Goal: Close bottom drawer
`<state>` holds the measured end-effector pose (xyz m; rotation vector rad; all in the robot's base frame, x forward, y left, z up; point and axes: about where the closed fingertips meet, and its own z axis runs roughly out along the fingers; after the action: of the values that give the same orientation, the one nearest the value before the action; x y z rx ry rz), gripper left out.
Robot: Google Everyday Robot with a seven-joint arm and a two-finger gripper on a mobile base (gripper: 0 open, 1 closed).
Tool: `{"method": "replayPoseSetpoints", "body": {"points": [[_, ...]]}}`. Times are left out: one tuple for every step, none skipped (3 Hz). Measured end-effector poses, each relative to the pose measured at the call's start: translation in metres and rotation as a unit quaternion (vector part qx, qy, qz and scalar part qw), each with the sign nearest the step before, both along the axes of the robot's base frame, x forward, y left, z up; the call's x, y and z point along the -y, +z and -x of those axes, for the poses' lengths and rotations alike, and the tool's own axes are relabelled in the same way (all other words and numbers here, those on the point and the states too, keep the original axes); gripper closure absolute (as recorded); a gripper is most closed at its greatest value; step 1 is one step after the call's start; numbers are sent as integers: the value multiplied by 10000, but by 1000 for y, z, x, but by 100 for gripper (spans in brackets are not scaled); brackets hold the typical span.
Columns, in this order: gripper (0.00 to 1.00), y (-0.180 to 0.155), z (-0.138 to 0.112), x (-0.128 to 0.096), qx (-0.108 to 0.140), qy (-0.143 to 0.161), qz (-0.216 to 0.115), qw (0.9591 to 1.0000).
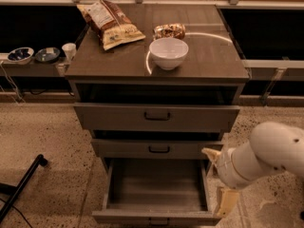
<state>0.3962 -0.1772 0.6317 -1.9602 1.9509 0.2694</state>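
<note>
The bottom drawer [156,216] of the grey-brown cabinet is pulled far out. Its deep box is empty and its slim front panel sits at the lower edge of the camera view. The middle drawer [158,148] is out slightly, and the tall top drawer [156,116] is out a little above it. My gripper [221,184], on the white arm [266,156], hangs at the right side of the bottom drawer, close to its right wall and front corner. It holds nothing that I can see.
On the cabinet top [209,56] stand a white bowl [168,52], a chip bag [109,23] and a small snack packet [169,31]. Two small bowls [33,54] and a cup [69,50] sit on a low shelf at left. A black stand leg [21,186] lies on the floor at lower left.
</note>
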Motion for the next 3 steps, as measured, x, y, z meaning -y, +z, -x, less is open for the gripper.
{"method": "replayPoseSetpoints", "body": {"points": [[0,-2,-13,-3,285,-107,-33,9995],[0,-12,-12,-5,15,35,-81,10000],[0,-82,7,-36,-473,621,-178,9968]]}}
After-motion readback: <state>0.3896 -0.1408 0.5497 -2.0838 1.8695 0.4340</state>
